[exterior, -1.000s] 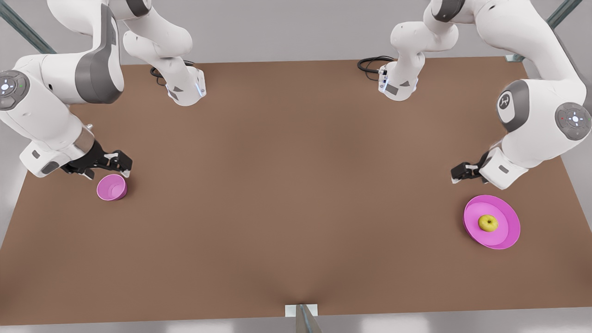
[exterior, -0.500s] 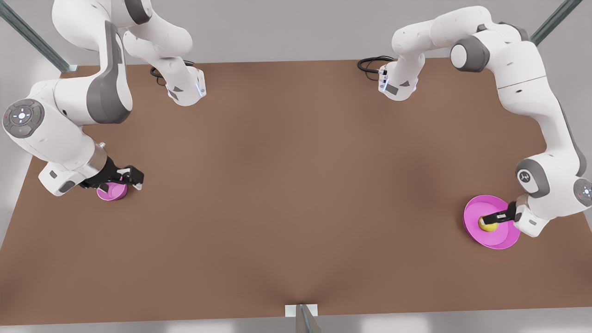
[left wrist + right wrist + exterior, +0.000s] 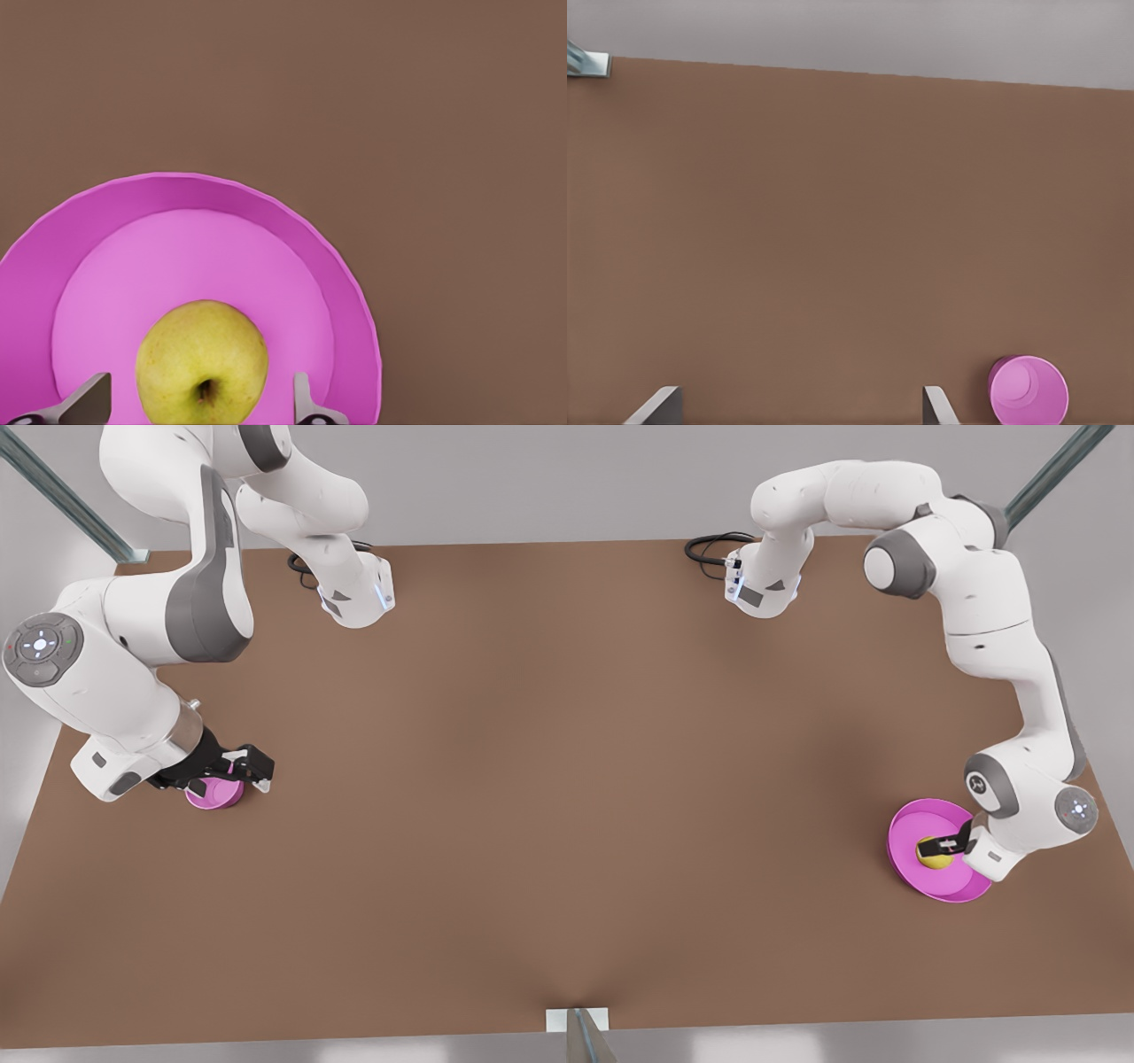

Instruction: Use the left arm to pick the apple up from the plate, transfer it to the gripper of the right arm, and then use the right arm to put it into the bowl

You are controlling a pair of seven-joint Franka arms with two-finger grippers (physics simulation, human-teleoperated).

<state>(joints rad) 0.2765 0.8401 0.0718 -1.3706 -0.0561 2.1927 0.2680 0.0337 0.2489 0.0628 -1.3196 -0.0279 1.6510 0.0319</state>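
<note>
Apple (image 3: 202, 361) rests near the centre of the pink plate (image 3: 350, 292), between the spread fingers of the left gripper (image 3: 944, 844), which appear not yet to touch it. Compared with half a second ago, the left arm (image 3: 1001, 646) has lowered and drawn closer over the plate, so the grasp looks imminent. At the front view's left, the right gripper (image 3: 244, 764) waits open just above the bowl (image 3: 213, 794) on the brown table (image 3: 567, 779).
</note>
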